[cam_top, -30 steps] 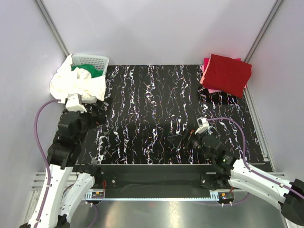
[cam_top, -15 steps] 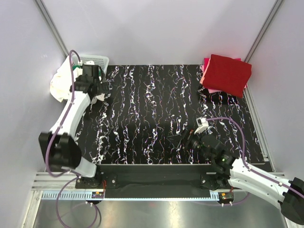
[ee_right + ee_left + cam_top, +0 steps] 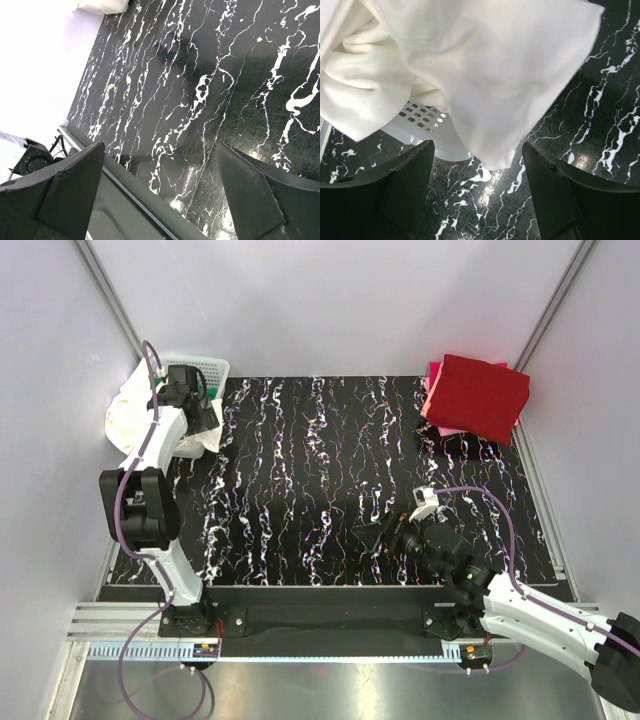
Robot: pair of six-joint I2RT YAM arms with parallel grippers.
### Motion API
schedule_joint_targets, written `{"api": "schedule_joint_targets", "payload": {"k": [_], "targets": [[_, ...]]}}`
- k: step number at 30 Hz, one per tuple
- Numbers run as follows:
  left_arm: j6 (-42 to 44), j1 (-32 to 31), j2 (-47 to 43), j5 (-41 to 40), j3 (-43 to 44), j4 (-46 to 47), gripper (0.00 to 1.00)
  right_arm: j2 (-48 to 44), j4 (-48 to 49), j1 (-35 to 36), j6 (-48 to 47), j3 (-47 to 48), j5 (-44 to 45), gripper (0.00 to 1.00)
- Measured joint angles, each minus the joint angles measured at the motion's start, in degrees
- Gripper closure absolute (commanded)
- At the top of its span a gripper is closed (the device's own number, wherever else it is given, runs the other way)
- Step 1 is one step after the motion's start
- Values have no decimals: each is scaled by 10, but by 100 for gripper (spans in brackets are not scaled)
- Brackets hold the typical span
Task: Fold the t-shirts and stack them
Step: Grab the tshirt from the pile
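Nearest me, my right jaws hang spread wide over the black marbled surface (image 3: 200, 90), gripping nothing. Farther off, my left jaws are spread and empty before the crumpled white t-shirt (image 3: 485, 75) spilling from the basket (image 3: 422, 117). Far right, a folded red t-shirt (image 3: 478, 395) lies on a pink t-shirt (image 3: 432, 375).

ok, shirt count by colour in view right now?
White t-shirt: 1
Red t-shirt: 1
Pink t-shirt: 1
Green t-shirt: 1
Total: 4
The left arm covers most of the basket, so anything else inside it can't be counted.
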Motion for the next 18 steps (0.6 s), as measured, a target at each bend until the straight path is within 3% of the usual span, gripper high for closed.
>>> {"api": "schedule_joint_targets", "payload": {"k": [4,8,9,11,14,15,16,18], "targets": [[-2,9,15,10,0,2,25,6,0,0,0,0,0,0],[-9,9,19,25,0,15,55,9,0,0,0,0,0,0],[-9,9,20,28,0,16,68,9,0,0,0,0,0,0],[-10,9,24,35,2,18,74,9,0,0,0,0,0,0],[-8,9,42,43,13,18,68,9,0,0,0,0,0,0],[-8,9,46,44,15,19,48,9,0,0,0,0,0,0],[-5,9,49,45,15,19,40,9,0,0,0,0,0,0],[-9,9,50,50,15,19,34,9,0,0,0,0,0,0]]}}
